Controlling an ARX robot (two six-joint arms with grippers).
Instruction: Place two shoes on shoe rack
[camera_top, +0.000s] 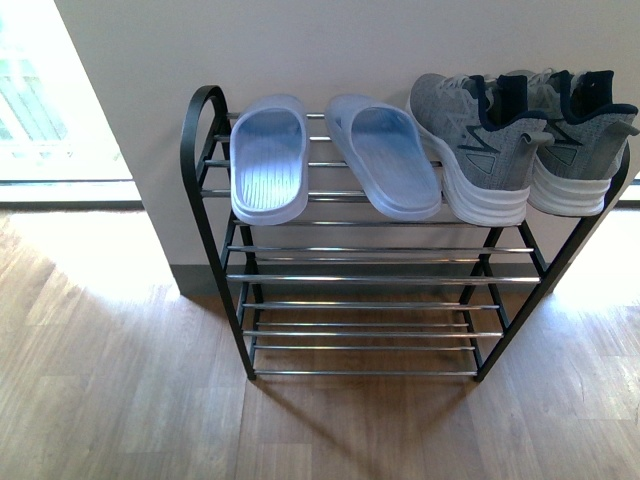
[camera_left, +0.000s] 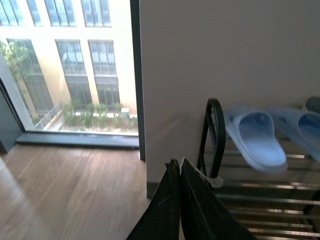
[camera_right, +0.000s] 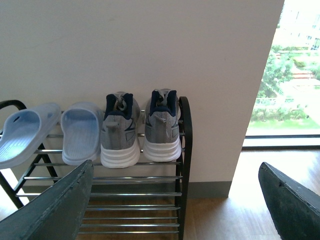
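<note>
Both grey knit sneakers and pale blue rubber slides sit on the chrome-barred black shoe rack (top tier). Left gripper pressed together, right gripper spread wide; placing looks finished, only withdrawal remains.

The left hand, fingers pressed together, hangs beside the shoe rack holding pale blue slides.
</note>
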